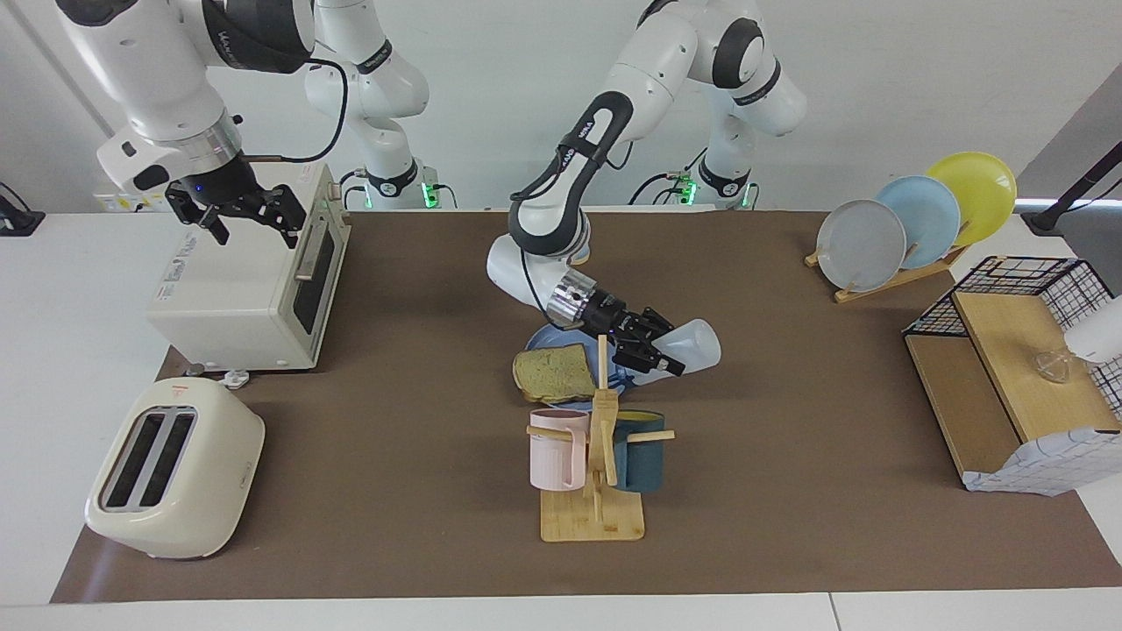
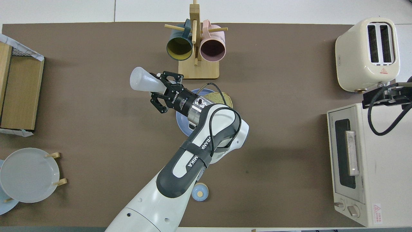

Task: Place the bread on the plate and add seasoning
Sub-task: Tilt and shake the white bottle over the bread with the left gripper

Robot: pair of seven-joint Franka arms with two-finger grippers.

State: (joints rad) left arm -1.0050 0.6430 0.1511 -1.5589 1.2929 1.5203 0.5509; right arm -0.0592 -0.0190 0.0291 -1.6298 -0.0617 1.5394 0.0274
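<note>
The left gripper was closed on the seasoning bottle and held it tipped on its side in the air, over the mat just beside the blue plate, toward the left arm's end of the table. The bottle's base pointed away from the plate. The bread lay on the plate, partly over its rim on the side toward the toaster oven. Near it, farther from the robots, stood the mug rack. The right gripper waited with open fingers above the toaster oven.
</note>
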